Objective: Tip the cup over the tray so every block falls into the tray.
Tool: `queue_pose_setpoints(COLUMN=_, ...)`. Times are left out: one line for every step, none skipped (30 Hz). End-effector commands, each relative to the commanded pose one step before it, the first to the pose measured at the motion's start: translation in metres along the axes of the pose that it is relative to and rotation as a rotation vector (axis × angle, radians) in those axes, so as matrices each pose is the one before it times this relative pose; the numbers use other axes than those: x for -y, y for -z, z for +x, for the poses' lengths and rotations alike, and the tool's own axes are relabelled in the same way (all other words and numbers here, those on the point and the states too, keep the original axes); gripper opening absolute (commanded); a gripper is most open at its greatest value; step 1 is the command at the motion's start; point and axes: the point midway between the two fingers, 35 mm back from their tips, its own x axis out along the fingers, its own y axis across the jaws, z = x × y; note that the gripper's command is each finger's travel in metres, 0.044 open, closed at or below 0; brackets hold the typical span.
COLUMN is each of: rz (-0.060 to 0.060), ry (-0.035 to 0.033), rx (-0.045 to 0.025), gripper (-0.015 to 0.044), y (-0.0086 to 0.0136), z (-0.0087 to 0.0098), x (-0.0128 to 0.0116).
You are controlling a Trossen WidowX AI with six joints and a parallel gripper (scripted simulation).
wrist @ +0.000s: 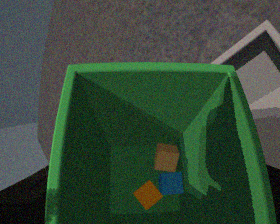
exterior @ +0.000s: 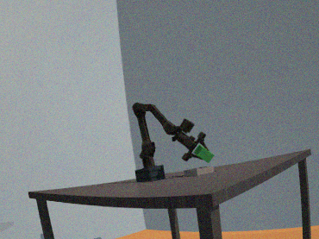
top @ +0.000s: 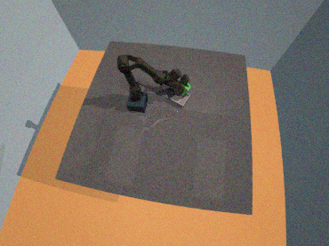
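1. The gripper (top: 181,89) (exterior: 197,149) (wrist: 146,147) is clamped on the green, square-mouthed cup (top: 188,88) (exterior: 205,154) (wrist: 150,68), which hangs tilted above the dark table (top: 200,161) (exterior: 259,169) (wrist: 145,30).
2. Inside, near its floor, lie a tan block (wrist: 166,157), a blue block (wrist: 171,183) and an orange block (wrist: 148,195); none has fallen out, as far as the wrist view shows.
3. The shallow pale grey tray (top: 182,101) (exterior: 204,171) (wrist: 241,43) sits on the table below the cup. Whether the cup's mouth is fully over it, I cannot tell; the wrist view catches only a corner of the tray, beyond the rim to one side.
4. The step in hand looks like the start of the pour. Tipping further without correcting the mouth's position could send blocks past the tray's edge.
5. A fast turn could throw them wide, or make them bounce over the low wall.
6. Stopping the tilt too soon could leave a block caught in a corner of the cup.
7. If the grip is weak, the cup could twist or slip as it turns and drop into the tray.
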Motion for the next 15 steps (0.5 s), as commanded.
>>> queue_pose_setpoints(rz=0.1084, ry=-0.00431, rx=0.00466, gripper=0.0000, y=-0.00057, z=0.00144, x=-0.00104)
queue_pose_setpoints(rz=0.0219, ry=-0.00001, rx=0.00000, gripper=0.0000, y=0.00002, z=0.00024, x=0.00004)
queue_pose_setpoints(rz=0.0219, ry=-0.00001, rx=0.00000, gripper=0.0000, y=0.00002, z=0.00024, x=0.00004)
queue_pose_setpoints(rz=0.0219, ry=-0.00001, rx=0.00000, gripper=0.0000, y=0.00002, z=0.00024, x=0.00004)
queue_pose_setpoints(rz=0.0219, ry=-0.00001, rx=0.00000, gripper=0.0000, y=0.00002, z=0.00024, x=0.00004)
queue_pose_setpoints(rz=0.0219, ry=-0.00001, rx=0.00000, gripper=0.0000, y=0.00002, z=0.00024, x=0.00004)
queue_pose_setpoints(rz=0.0219, ry=-0.00001, rx=0.00000, gripper=0.0000, y=0.00002, z=0.00024, x=0.00004)
queue_pose_setpoints(rz=0.0219, ry=-0.00001, rx=0.00000, gripper=0.0000, y=0.00001, z=0.00024, x=0.00004)
queue_pose_setpoints(rz=0.0219, ry=-0.00001, rx=0.00000, gripper=0.0000, y=0.00001, z=0.00024, x=0.00004)
queue_pose_setpoints(rz=0.0219, ry=-0.00001, rx=0.00000, gripper=0.0000, y=0.00001, z=0.00024, x=0.00004)
queue_pose_setpoints(rz=0.0219, ry=-0.00001, rx=0.00000, gripper=0.0000, y=0.00001, z=0.00024, x=0.00004)
queue_pose_setpoints(rz=0.0219, ry=-0.00001, rx=0.00000, gripper=0.0000, y=0.00001, z=0.00024, x=0.00004)
queue_pose_setpoints(rz=0.0219, ry=-0.00001, rx=0.00000, gripper=0.0000, y=0.00001, z=0.00024, x=0.00004)
queue_pose_setpoints(rz=0.0219, ry=-0.00001, rx=0.00000, gripper=0.0000, y=0.00001, z=0.00024, x=0.00004)
queue_pose_setpoints(rz=0.0219, ry=-0.00001, rx=0.00000, gripper=0.0000, y=0.00001, z=0.00024, x=0.00004)
